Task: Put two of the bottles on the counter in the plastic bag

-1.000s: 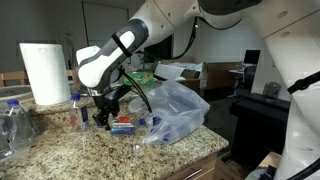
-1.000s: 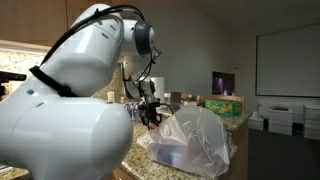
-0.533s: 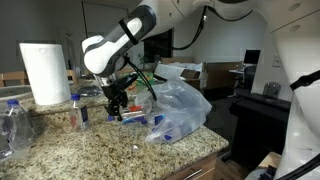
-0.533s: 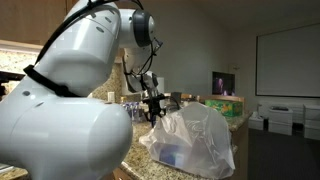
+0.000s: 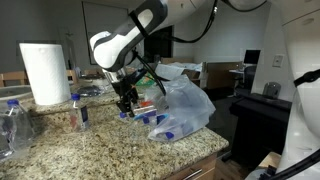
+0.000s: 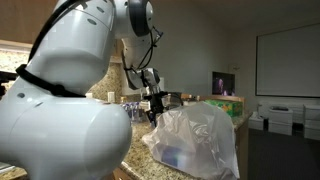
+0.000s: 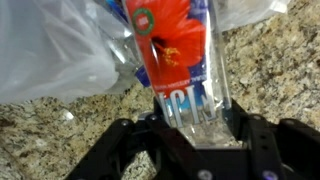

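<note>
One bottle [image 7: 175,55] with a red flower label is clamped between the two fingers of the pincer [image 7: 195,128], held low over the speckled desk [image 7: 275,70] with its far end against the crumpled edge of the plastic bag [image 7: 50,55]; whether that end lies inside the bag's mouth cannot be told. In an exterior view the pincer [image 5: 128,100] hangs just beside the bag [image 5: 185,105]; a small blue-capped bottle [image 5: 78,112] stands on the desk apart from the bag, a larger clear bottle [image 5: 12,125] farther from the bag, and a paper towel roll [image 5: 44,72] behind them.
</note>
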### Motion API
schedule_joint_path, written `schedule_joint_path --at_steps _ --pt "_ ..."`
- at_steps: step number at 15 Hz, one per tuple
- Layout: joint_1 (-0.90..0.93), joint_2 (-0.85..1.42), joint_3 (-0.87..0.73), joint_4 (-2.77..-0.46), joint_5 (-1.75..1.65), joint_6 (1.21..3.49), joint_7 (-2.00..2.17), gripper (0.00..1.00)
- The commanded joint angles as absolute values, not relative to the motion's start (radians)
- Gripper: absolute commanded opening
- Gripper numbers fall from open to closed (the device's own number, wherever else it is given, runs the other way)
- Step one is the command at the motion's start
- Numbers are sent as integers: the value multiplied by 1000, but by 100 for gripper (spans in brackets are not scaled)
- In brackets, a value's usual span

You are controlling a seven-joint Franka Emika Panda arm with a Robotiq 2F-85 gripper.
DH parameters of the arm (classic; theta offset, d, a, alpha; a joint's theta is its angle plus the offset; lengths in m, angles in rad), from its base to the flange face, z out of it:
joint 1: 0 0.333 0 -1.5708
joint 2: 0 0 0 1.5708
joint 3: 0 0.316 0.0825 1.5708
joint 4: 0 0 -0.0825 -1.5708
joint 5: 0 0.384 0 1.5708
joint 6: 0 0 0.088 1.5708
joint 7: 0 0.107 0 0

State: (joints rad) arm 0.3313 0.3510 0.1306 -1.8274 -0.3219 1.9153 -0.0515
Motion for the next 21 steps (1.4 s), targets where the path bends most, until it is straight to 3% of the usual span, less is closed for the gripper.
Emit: schedule_joint_path --at_steps 1,14,21 --pt "309 290 150 -1896 -350 1914 -58 36" --pt "313 290 165 -1896 -349 1915 -44 36" --pt "331 301 166 -1886 -529 1754 -99 36"
